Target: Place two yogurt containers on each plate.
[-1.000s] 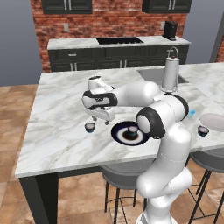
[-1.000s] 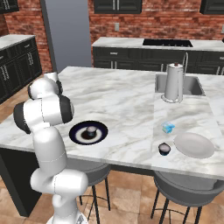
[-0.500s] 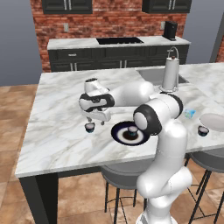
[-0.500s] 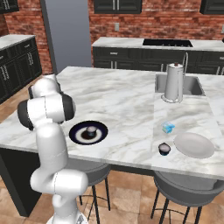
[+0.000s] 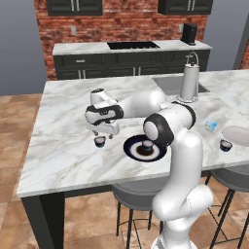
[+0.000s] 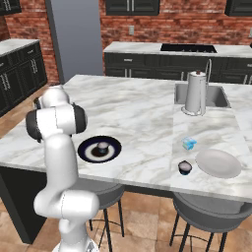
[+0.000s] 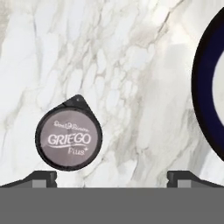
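Item one, nearest us: the gripper [image 5: 104, 134], hanging over the marble island counter [image 5: 68, 151] with its jaws spread wide and nothing between them; in the hand view the two fingertips [image 7: 42, 178] stand far apart at the bottom edge. Item two: a dark yogurt cup [image 7: 68, 137] with a pale printed lid, standing on bare marble just below the gripper, at about one o'clock from the left fingertip in the hand view and off-centre toward that side; in the left base view the same cup [image 5: 100, 141] sits at nine o'clock of the navy plate, near it but apart. Item three: the navy plate [image 5: 131, 148], white ring and brown centre, already carrying one dark cup [image 5: 147, 145] near its middle. Item four, farther along the counter: a light blue boxy cup [image 6: 189, 143] on the marble, at about eleven o'clock of the whitish plate [image 6: 219, 164], and a third dark cup [image 6: 185, 167] just beside that plate's nine o'clock rim, not on it. Item five, farthest: a tall steel cylinder [image 6: 195, 93] with a knob by the sink. Tally, as we judge it: one of four cups placed; the navy plate lacks one, the whitish plate lacks both. We take the cup under the gripper as next, though the jaws want centring over it first.
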Motion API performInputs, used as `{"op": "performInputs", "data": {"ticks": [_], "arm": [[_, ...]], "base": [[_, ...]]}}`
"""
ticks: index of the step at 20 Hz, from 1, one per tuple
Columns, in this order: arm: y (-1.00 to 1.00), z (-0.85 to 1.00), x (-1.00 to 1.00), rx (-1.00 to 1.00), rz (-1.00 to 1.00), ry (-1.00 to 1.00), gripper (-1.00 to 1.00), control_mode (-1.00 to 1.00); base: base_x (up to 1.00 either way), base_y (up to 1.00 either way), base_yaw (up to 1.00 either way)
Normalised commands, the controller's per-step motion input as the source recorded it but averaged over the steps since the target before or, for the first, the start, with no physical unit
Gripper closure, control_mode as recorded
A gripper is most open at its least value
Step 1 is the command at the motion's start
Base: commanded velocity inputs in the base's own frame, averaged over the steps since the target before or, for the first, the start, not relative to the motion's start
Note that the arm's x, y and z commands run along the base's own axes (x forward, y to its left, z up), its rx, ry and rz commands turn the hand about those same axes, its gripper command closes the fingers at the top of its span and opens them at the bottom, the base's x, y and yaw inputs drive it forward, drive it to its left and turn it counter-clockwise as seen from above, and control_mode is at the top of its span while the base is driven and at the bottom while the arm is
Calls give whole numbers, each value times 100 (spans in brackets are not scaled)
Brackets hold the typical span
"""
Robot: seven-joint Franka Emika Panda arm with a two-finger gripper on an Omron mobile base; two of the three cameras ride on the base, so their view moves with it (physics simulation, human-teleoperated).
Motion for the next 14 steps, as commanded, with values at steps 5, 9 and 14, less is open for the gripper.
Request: {"op": "performInputs", "data": {"ticks": [5, 9, 14], "arm": [[0, -21, 27, 0, 1, 0, -100, -100], [2, -21, 20, 0, 0, 0, -100, -100], [5, -17, 13, 0, 0, 0, -100, -100]], "base": [[0, 0, 0], [0, 0, 0], [0, 0, 0]]}}
